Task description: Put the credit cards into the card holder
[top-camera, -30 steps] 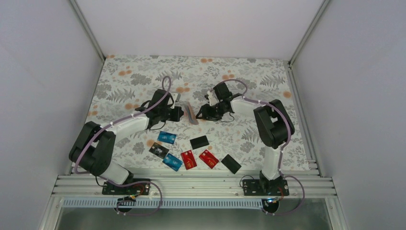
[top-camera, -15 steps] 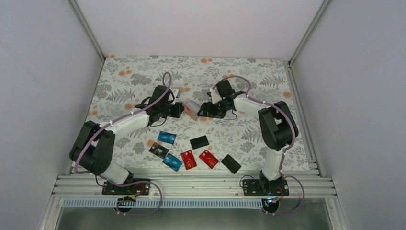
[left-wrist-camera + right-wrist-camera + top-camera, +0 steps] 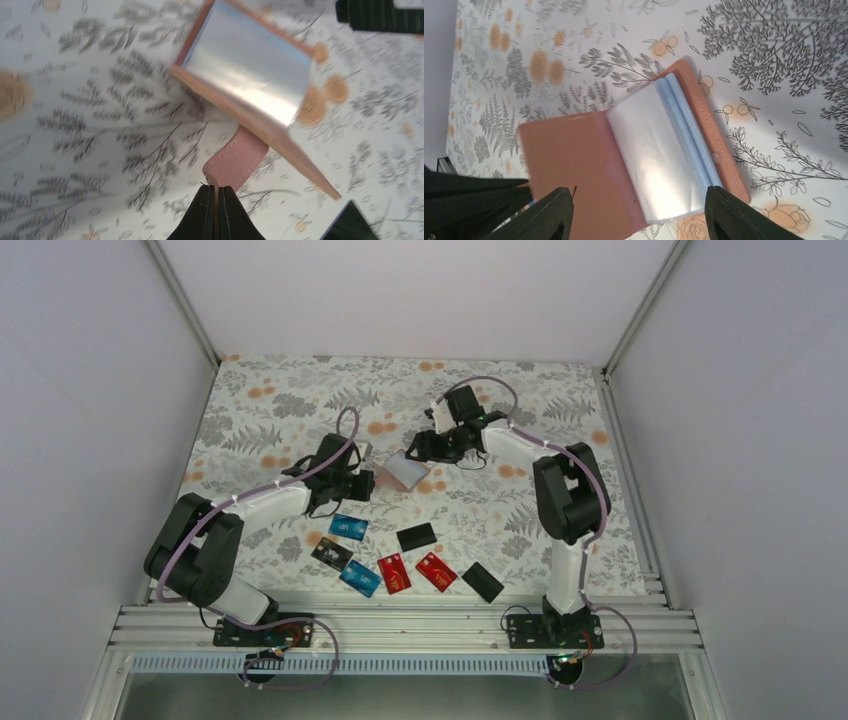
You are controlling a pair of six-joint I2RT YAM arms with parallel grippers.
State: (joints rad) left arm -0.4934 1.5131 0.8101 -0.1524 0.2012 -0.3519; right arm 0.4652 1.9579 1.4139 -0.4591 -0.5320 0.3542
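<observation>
The tan card holder [image 3: 405, 470] lies open mid-table, its pale plastic sleeves [image 3: 654, 155] showing. My left gripper [image 3: 370, 479] is shut on the holder's pink-tan strap [image 3: 235, 157], pinched between its fingertips [image 3: 216, 195]. My right gripper [image 3: 419, 447] is open and empty just behind the holder, and in its wrist view the jaws [image 3: 641, 212] stand wide apart above the open cover [image 3: 569, 160]. Credit cards lie nearer the arms: blue [image 3: 348, 527], blue [image 3: 360, 578], red [image 3: 394, 573], red [image 3: 436, 572], black [image 3: 416, 536], black [image 3: 483, 582], and a marked black one [image 3: 331, 553].
The floral table cover [image 3: 280, 410] is bounded by white walls at the back and both sides. A metal rail [image 3: 400, 625] runs along the near edge by the arm bases. My left gripper's dark body shows at the lower left of the right wrist view [image 3: 469, 195].
The holder stood on edge between both grippers; now it lies opened with its sleeves up. My right gripper let go and drew back toward the far side. My left gripper still holds the strap.
</observation>
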